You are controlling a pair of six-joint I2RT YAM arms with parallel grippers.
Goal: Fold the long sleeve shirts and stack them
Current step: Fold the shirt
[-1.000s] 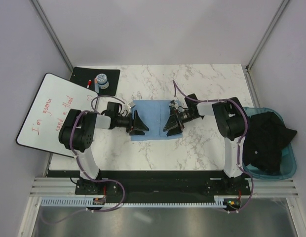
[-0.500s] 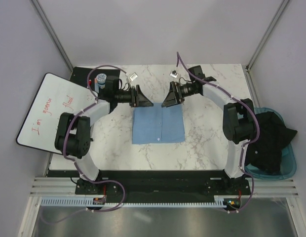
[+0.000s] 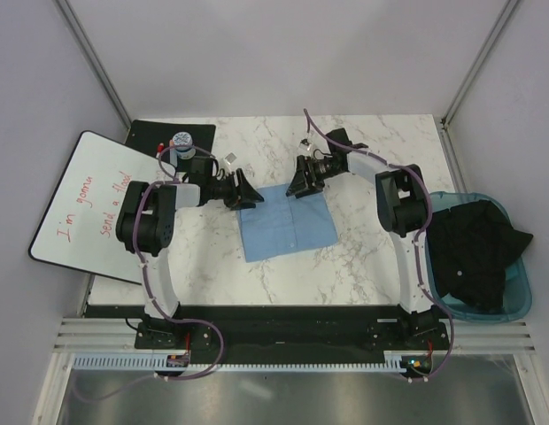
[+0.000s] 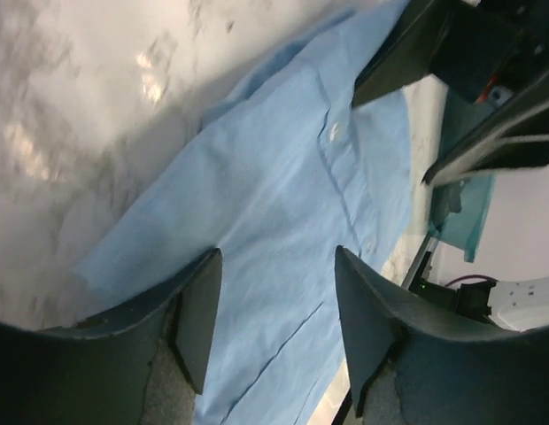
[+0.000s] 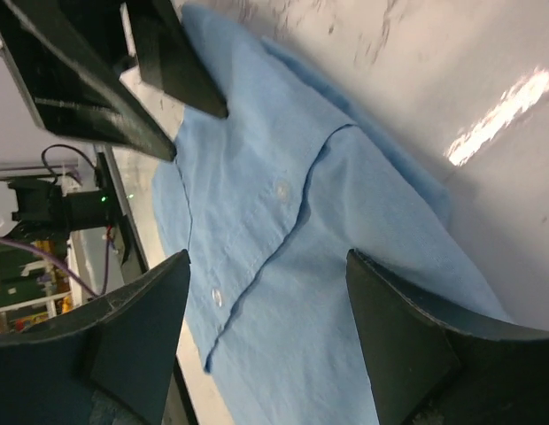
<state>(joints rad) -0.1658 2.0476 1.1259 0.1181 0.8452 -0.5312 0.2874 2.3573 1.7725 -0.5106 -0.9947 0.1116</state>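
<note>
Shirt (image 3: 289,223) lies folded flat mid-table (image 3: 367,258); thin, soft, light, prob. floppy, so pinch far corners. L gripper (image 3: 248,194) & R gripper (image 3: 295,185) both spread wide, empty, at its far edge.

A white marble-patterned desk (image 3: 345,274) stands inside an enclosure of plain pale grey walls (image 3: 283,53), with slanted metal posts (image 3: 93,57) at the two far corners. A whiteboard (image 3: 80,204) with red handwriting overhangs the desk's left edge, and a teal bin (image 3: 522,292) sits beside its right edge. Soft, even light leaves bright glints on the desk's glossy top.
</note>
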